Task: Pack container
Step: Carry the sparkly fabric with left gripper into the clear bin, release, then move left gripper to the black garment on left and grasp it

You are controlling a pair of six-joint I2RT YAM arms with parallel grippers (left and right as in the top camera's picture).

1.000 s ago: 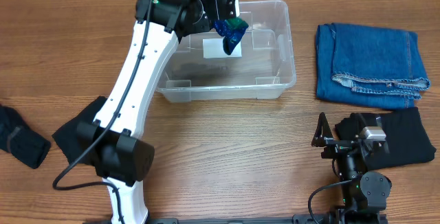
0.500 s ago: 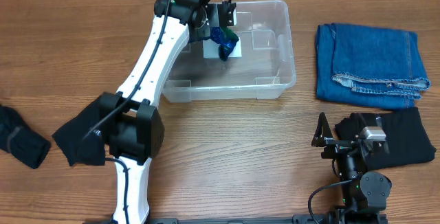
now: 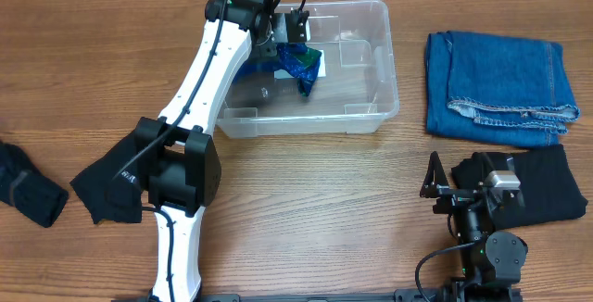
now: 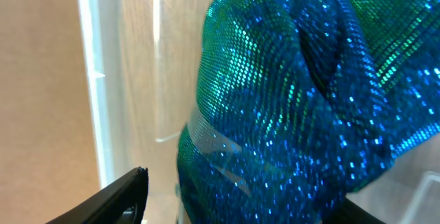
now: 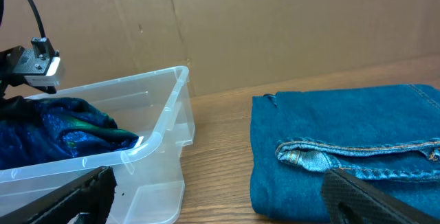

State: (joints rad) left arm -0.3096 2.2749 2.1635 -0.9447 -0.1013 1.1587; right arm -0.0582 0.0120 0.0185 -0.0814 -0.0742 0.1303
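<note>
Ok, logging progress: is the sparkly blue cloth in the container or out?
In: the cloth is within the container walls, in both the overhead and right wrist views.

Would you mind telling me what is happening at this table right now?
The left claw is down inside the clear container, spread wide around a shiny blue-green cloth sitting in it. The right claw rests open beside a black garment. Folded jeans wait beside the container.

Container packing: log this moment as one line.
stage: placing | left gripper: open over blue-green sequined cloth inside container | right gripper: open, empty | folded jeans: on table, not yet packed
</note>
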